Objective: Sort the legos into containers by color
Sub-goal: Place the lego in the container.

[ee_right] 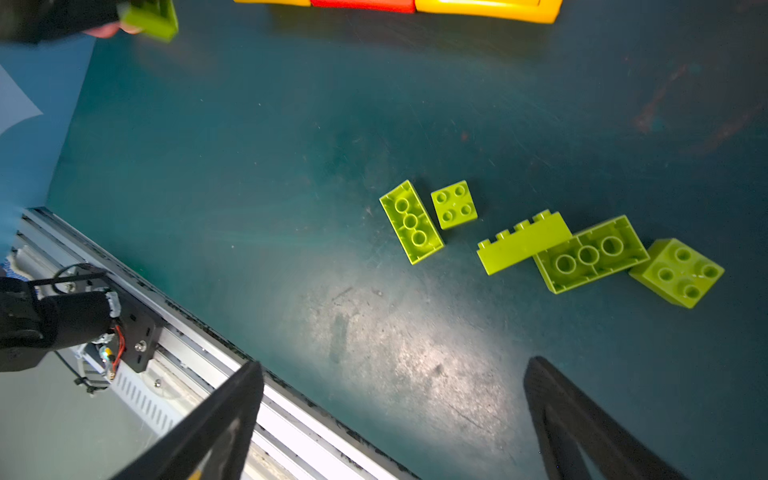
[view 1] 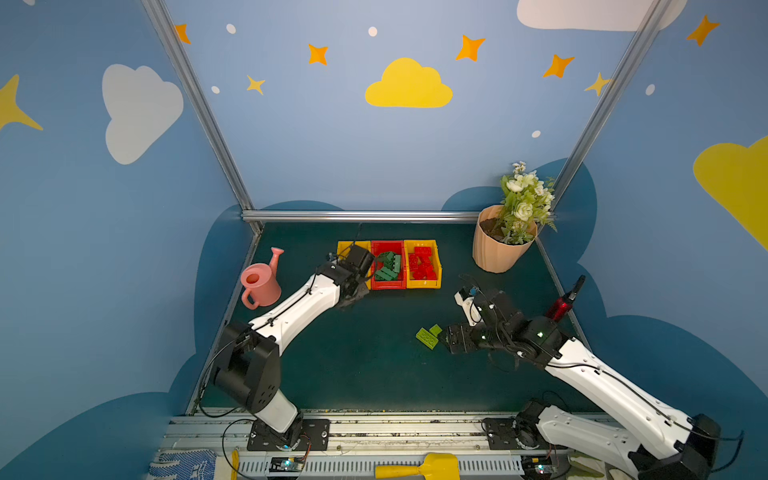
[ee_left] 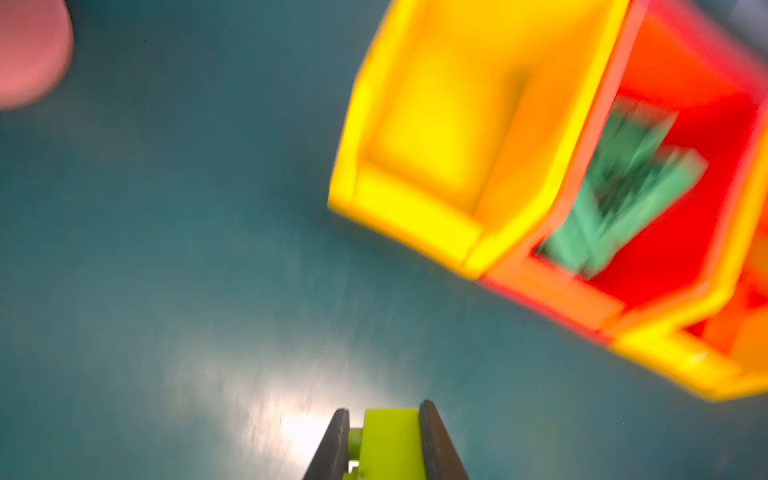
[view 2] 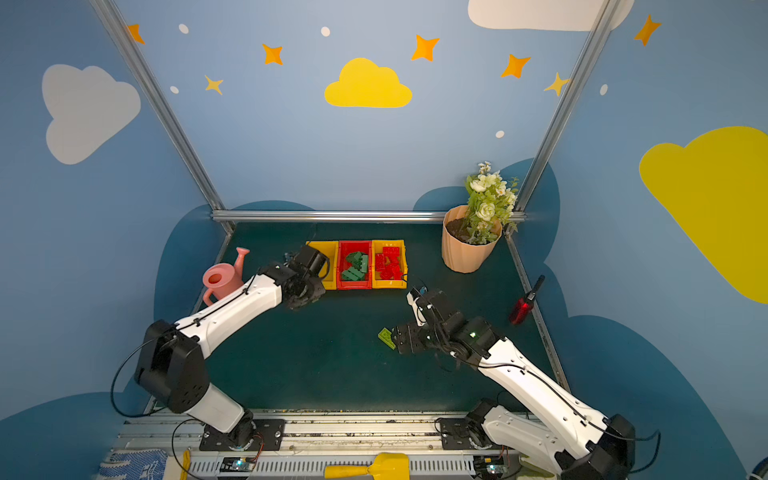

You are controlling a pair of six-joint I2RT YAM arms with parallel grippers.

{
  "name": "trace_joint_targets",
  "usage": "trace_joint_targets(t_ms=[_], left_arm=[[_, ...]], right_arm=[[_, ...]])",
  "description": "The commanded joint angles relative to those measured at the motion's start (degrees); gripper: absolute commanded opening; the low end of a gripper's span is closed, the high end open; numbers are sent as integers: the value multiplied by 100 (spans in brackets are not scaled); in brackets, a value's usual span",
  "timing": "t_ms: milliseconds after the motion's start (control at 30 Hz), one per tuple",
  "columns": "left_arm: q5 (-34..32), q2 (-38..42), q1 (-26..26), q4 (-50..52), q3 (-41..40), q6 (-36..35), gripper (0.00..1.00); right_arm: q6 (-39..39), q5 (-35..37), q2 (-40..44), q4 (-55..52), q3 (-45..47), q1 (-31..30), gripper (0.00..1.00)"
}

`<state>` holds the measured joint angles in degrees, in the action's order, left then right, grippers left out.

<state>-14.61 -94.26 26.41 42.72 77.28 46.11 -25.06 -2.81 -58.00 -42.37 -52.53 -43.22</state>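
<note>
Top views: three bins stand in a row at the back of the mat [view 1: 353, 365]. They are the left-end yellow bin [view 2: 328, 251], the red bin [view 1: 388, 285] holding dark green legos [view 1: 388, 266], and the right-end yellow bin [view 1: 424, 285] holding red legos [view 1: 422, 266]. Loose lime legos [view 1: 427, 337] lie on the mat, well apart from the bins.

Left wrist, blurred: left gripper [ee_left: 384, 411] is pinched narrow on a lime lego [ee_left: 390, 444] above bare mat, seemingly just short of the left-end yellow bin.

Right wrist: right gripper [ee_right: 395, 363] is spread wide and holds nothing. Five loose lime legos lie ahead of it on the mat, none touched by it.
</note>
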Motion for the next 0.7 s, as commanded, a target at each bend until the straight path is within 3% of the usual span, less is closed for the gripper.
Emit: trace_joint_targets(t_ms=[0,433,467,533,567,667], left_arm=[[-161,-672,-372,262,832,-675,25],[572,-3763,-1120,1147,4478,-1261,28],[618,-3967,-1134,1280,4788,-1300,35],[689,-4299,-1140,1502,5322,-1388,62],[742,-4446,-1138,1628,5580,-1434,70],[868,-4586,-1136,1788,5947,-1472,80]], right_arm=[[88,-131,-245,5,-267,37,97],[190,-133,-937,-236,-1031,230,97],[186,-124,-961,-252,-1065,255,97],[170,-117,-1019,-283,-1101,297,97],[172,-115,-1050,-300,-1131,313,97],[163,-106,-1146,-340,-1177,357,97]])
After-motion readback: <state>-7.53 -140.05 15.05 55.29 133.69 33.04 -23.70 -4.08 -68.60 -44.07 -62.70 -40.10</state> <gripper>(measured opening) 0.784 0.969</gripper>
